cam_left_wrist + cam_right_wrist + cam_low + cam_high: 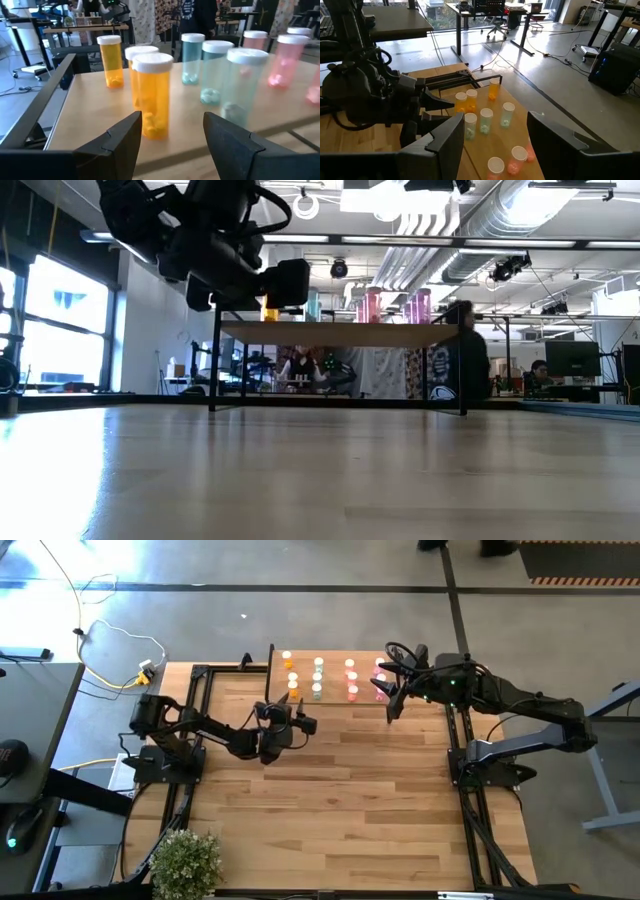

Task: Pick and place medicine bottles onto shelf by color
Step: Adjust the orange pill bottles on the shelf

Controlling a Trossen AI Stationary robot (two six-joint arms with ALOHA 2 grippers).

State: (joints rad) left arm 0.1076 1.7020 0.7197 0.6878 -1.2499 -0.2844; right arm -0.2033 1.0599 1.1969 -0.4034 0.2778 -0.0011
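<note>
From above, the left pincer [304,723] hangs open and empty just off the near-left edge of the shelf [335,698], where the medicine bottles [319,677] stand in colour columns: orange nearest this pincer, then pale green, then salmon and pink farther off. The right pincer [392,700] hovers at the shelf's opposite end, beside the pink bottles [380,670], jaws wide with nothing between them. Behind both pincers the worktop [340,810] lies bare.

At table height, the left pincer [285,284] sits level with the shelf board's left edge [340,333], with clear room under the board between its black legs.

In the left wrist view, the spread fingers [120,142] frame the closest orange bottle [152,95] without touching it, at the shelf's front edge.

In the right wrist view, the parted fingers [445,142] look over the shelf towards the left arm [365,100].
</note>
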